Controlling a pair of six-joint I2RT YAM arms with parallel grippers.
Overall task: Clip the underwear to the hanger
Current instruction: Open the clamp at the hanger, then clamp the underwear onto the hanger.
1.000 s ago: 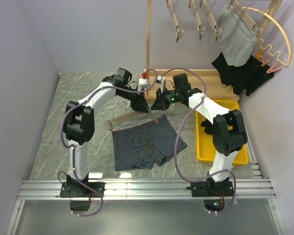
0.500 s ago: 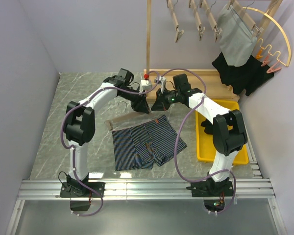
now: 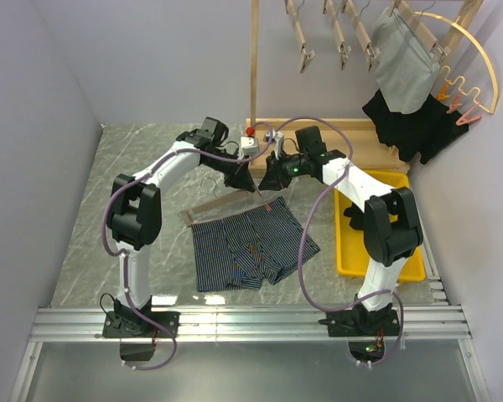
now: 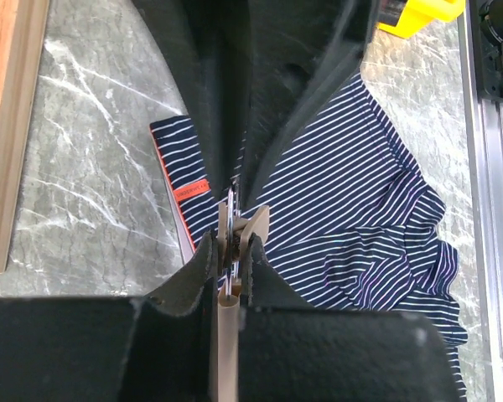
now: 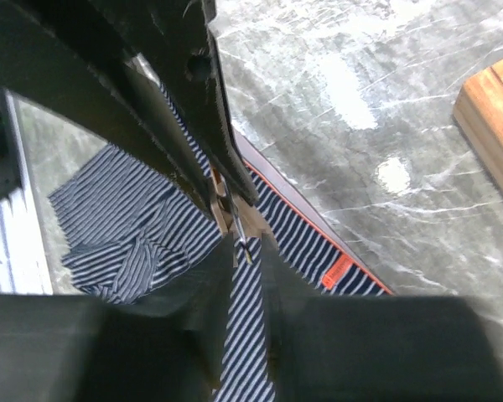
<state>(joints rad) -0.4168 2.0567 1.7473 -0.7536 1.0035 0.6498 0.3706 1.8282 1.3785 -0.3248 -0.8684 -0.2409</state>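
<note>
Clamping the clip (image 4: pixel 250 224) at one end of the hanger (image 3: pixel 222 203) with the left gripper (image 4: pixel 229 251), jaws together on the wood. Crowding the same spot with the right gripper (image 5: pixel 239 255); cannot tell whether those jaws pinch the clip or stand loose.

Finding the underwear (image 3: pixel 247 243) spread on the table (image 3: pixel 182 189), lower centre of the top view, waistband just under the hanger bar.

Risking a clip shut on no cloth, given a waistband edge possibly outside the mouth. Risking a twisted or dragged hanger with both arms pulling at one end. Risking bunched fabric under the bar.

Cannot see the clip mouth, hidden behind the fingers in both wrist views. Cannot make out any waistband inside it. Losing the far hanger end off-frame in the wrist views.
</note>
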